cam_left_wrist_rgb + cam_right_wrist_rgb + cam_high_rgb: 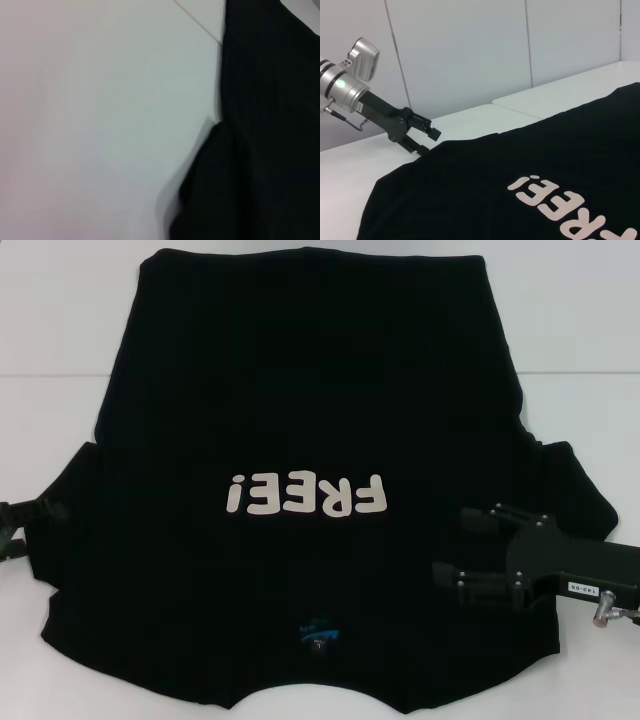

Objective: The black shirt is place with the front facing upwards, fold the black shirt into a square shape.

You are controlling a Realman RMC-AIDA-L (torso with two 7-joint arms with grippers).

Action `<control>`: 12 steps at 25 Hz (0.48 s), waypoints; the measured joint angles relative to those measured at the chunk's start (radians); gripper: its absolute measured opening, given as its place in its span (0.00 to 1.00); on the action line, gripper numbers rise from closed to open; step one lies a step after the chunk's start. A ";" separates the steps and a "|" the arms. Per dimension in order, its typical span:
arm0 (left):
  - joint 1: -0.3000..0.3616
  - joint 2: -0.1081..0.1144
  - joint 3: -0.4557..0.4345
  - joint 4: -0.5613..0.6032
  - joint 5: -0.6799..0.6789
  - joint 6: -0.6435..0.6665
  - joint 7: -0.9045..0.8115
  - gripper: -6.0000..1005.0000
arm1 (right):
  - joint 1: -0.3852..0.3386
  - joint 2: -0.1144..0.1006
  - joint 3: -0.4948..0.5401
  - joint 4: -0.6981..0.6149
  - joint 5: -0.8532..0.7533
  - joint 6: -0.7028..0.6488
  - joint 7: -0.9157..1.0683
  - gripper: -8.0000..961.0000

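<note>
Head view: we see black shirt [320, 420] spread flat on white table [60, 330], front up, "FREE!" lettering [305, 494] reading upside down, collar nearest us. Right gripper [462, 543] over shirt's right shoulder area, jaws wide, empty. Left gripper [431, 140] at left sleeve edge, jaws parted, holding nothing.
</note>
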 joint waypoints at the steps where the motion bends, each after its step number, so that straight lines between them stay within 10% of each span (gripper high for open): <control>1: -0.003 0.000 0.000 -0.006 0.000 0.000 0.000 0.93 | 0.000 0.000 0.000 0.000 0.000 0.000 0.000 0.98; 12: -0.019 -0.007 0.002 -0.022 -0.001 0.011 0.000 0.93 | -0.001 0.000 0.000 0.000 0.000 -0.008 0.000 0.98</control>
